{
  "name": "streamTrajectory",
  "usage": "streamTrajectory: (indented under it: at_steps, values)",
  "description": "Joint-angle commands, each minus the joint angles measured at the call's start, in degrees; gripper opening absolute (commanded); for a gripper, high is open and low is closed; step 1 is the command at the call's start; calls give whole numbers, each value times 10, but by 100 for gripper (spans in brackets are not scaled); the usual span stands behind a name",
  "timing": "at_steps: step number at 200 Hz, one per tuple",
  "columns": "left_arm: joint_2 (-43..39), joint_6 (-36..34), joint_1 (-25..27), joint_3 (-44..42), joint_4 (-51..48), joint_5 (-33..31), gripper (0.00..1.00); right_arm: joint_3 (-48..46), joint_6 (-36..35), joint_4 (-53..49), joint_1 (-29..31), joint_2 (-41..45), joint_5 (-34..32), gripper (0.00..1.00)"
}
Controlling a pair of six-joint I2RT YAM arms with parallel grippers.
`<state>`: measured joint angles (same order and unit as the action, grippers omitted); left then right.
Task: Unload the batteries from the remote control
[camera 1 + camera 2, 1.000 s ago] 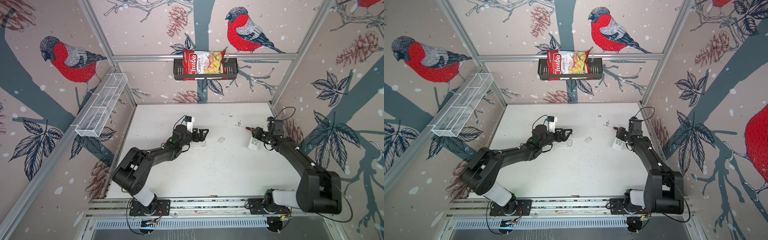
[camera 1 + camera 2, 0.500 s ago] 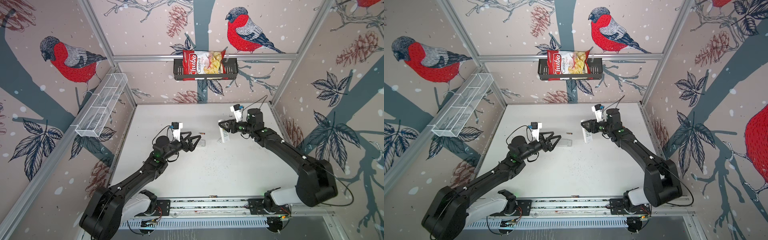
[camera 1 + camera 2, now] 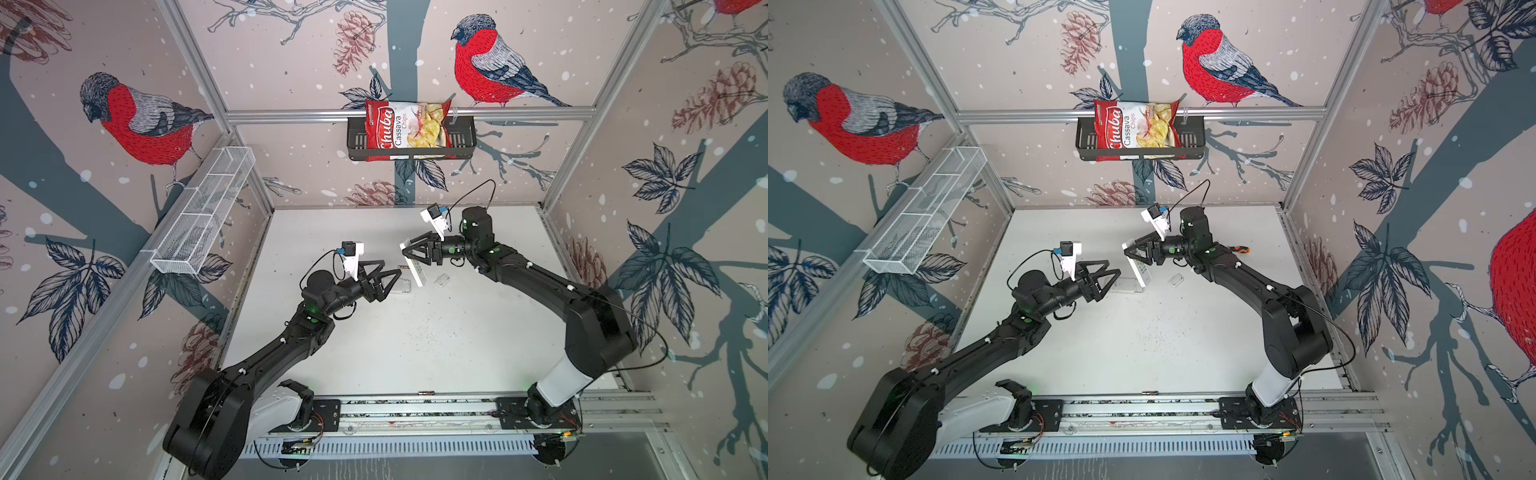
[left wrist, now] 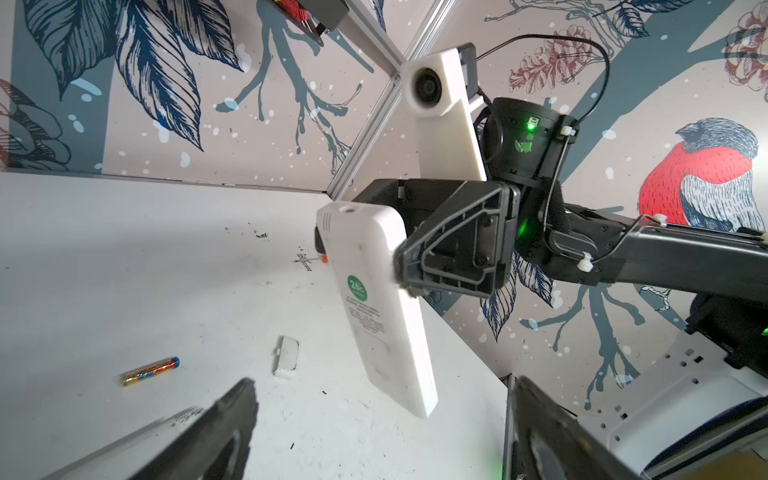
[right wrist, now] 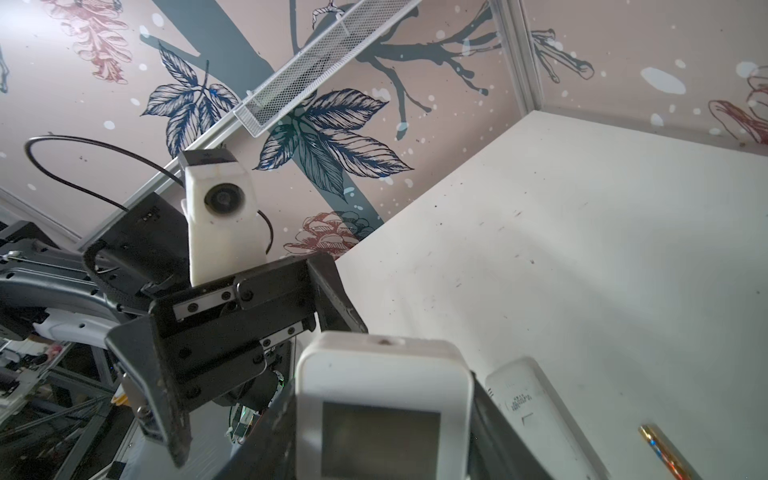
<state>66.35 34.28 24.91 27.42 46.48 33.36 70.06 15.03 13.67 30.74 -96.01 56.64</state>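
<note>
The right gripper (image 3: 409, 252) is holding the white remote (image 4: 376, 307) clear of the table (image 4: 104, 270), mid-frame in both top views. The left gripper (image 3: 392, 268) is facing it, spread wide and empty. One battery (image 4: 149, 371) is lying loose at the lower left of the left wrist view, near a small cover (image 4: 286, 362). So the unloading is seemingly partly done, though I cannot tell whether another is sitting inside.

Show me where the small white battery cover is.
In both top views the battery cover lies on the table, a little right of centre, just right of the remote held by the right tool.
</note>
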Motion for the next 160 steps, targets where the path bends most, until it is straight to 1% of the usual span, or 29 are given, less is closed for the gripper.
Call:
streamTrajectory:
  at_steps: [1,16,58,82,106,150,160]
  values:
    - [25,0,-1,7,86,23,96,23,13,42,1,-15,50,40]
    - [49,2,-1,10,118,30,96,34,19,49,1,-26,68,40]
    - [119,22,-3,14,249,70,96,45,34,72,3,-39,129,40]
    - [148,45,-3,20,315,89,96,54,26,56,3,-44,147,40]
    - [169,48,-3,33,322,95,96,55,9,38,4,-41,156,40]
    - [203,70,-3,38,353,106,96,49,4,38,9,-40,151,40]
    - [210,72,-3,40,358,111,95,50,4,37,11,-41,152,40]
